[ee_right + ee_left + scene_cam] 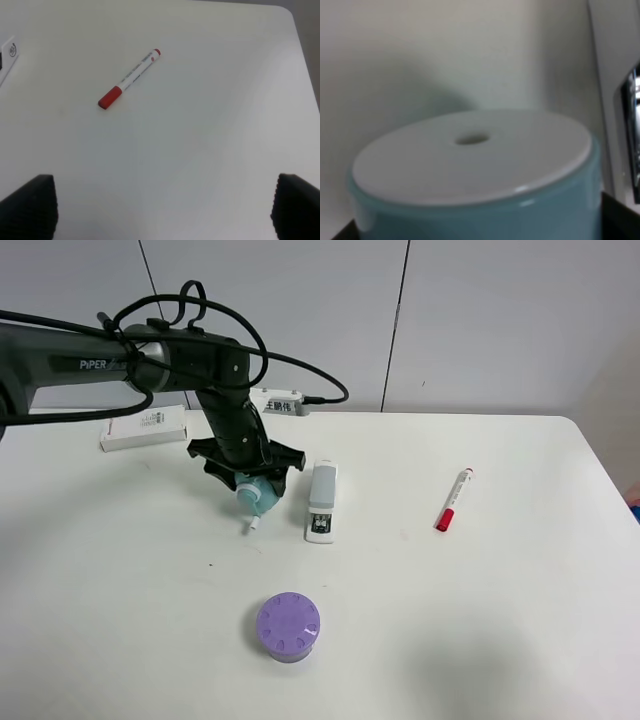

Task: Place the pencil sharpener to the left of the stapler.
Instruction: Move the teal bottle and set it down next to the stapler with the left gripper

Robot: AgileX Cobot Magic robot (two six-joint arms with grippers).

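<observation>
At the stapler's [322,502] nine o'clock, just beside it, the left pincer [249,477] is clasping the pencil sharpener [259,497]. It is holding the sharpener tilted, crank tip at or near the desk [480,640], seemingly because this is the spot the task is asking for. The right pincer [162,210] is hanging spread wide, grasping nothing, over bare desk near a red-and-white marker [130,79] at the stapler's three o'clock. The desk is showing white and matte, and pale grey wall panels are running behind it.

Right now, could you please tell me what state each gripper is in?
Left gripper: closed on the pencil sharpener.
Right gripper: open, holding nothing.
</observation>
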